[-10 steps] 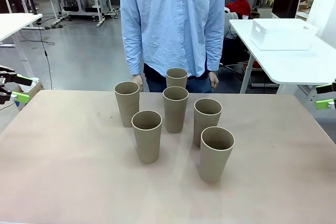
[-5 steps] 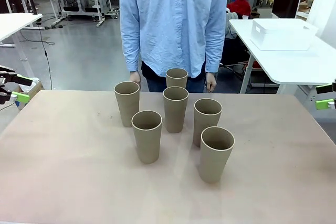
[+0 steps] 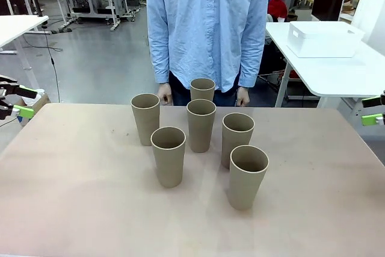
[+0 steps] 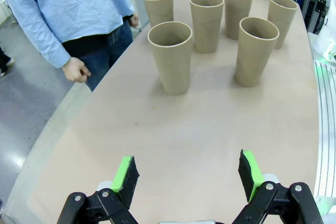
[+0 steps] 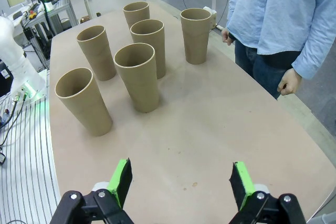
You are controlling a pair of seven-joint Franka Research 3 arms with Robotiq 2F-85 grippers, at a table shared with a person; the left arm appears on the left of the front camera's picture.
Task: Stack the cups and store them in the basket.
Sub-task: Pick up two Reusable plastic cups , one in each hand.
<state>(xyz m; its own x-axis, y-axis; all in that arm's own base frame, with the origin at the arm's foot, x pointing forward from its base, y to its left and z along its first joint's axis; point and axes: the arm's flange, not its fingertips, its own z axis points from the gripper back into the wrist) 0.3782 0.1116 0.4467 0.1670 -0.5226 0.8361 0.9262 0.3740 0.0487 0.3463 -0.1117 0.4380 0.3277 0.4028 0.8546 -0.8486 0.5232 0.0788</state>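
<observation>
The green pads of the left gripper [image 4: 187,174] stand wide apart with nothing between them, and the right gripper [image 5: 181,181] is the same, wide and empty. Each one hangs at its own side edge of the table [image 3: 72,209], well apart from the cups [image 3: 200,124]. All six cups stand upright and separate in a loose group in the middle of the table, near each other but none inside another, so I judge that the stacking is not yet begun and the first pick is the step in hand. The next move, I think, calls for one arm to reach to a cup at the outside of the group, where the fingers have free space around the wall, and to close gently, because such tall light cups may tip easily. The basket [image 3: 322,39] is not on this table: a white bin stands on a white table [image 3: 337,73] behind at the right, and I take it for the basket. Its inside is hidden. The farthest cup is partly covered by the one before it, and the hands [image 3: 243,95] of the person [image 3: 207,22] hang at the far edge, half hidden
</observation>
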